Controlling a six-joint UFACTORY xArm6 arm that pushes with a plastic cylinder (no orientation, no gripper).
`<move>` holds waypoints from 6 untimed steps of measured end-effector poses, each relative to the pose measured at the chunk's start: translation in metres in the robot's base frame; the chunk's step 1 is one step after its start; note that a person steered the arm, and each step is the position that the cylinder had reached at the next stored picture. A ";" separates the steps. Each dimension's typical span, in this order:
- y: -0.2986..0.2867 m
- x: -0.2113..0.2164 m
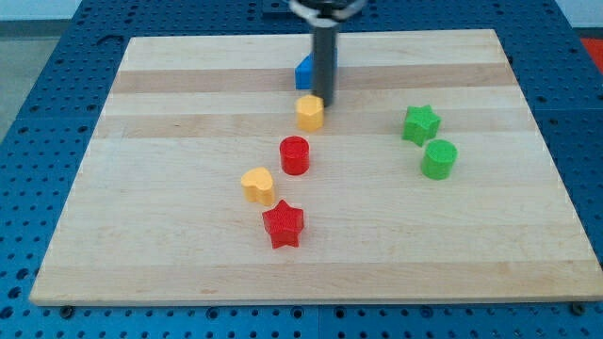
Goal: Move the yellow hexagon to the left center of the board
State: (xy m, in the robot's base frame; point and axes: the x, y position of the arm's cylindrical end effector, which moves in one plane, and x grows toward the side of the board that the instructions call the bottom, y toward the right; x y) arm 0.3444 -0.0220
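Six blocks: plus one blue block mostly hidden, all on the board (141, 235).
red star (284, 224): nearest the bottom edge, a little left of centre across the width.
yellow heart (258, 185): just up and left of the red star, close to it; cannot tell if they touch.
red cylinder (295, 154): up and right of the yellow heart, near it but apart, about mid-board.
green cylinder (439, 158): right half, well apart from the red and yellow group, well in from the right edge.
green star (421, 123): just above the green cylinder, slightly left of it, very close; contact unclear.
yellow hexagon (309, 112): task block. Sits in the upper half, roughly centred between left and right edges, above the red cylinder and apart from it. Far from the left edge.
my tip (320, 100): at the hexagon's upper right edge, touching or as good as touching. Rod (324, 56) runs straight up from there and out past the top edge.
blue block (303, 72): behind the rod on its left side, just above the hexagon, near the top edge. Shape cannot be made out, rod covers part of it.
tool state: plain rod, no jaws, holds nothing; only possible contact is tip against hexagon.
line-up: red star, yellow heart, red cylinder, hexagon, blue block form a loose chain running bottom to top near the centre line.
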 end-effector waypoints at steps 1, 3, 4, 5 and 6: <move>-0.083 0.014; -0.035 0.003; 0.018 0.002; 0.039 0.018; -0.012 0.051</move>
